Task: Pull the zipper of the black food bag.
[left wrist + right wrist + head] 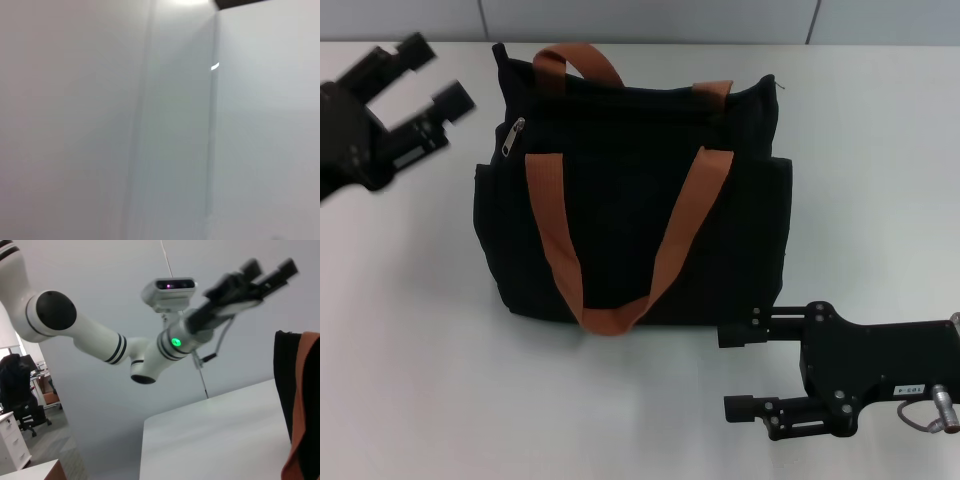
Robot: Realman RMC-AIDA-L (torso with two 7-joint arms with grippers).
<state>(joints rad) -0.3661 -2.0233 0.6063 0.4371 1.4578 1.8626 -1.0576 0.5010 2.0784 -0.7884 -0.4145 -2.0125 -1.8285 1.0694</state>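
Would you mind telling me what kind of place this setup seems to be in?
Probably an office or lab. The black food bag lies on a plain white table against pale wall panels, and the right wrist view shows a black office chair and white drawers behind.

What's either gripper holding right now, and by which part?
Nothing. The left gripper is open in the air beside the black food bag, off its zipper. The right gripper is open near the bag's bottom corner, holding nothing.
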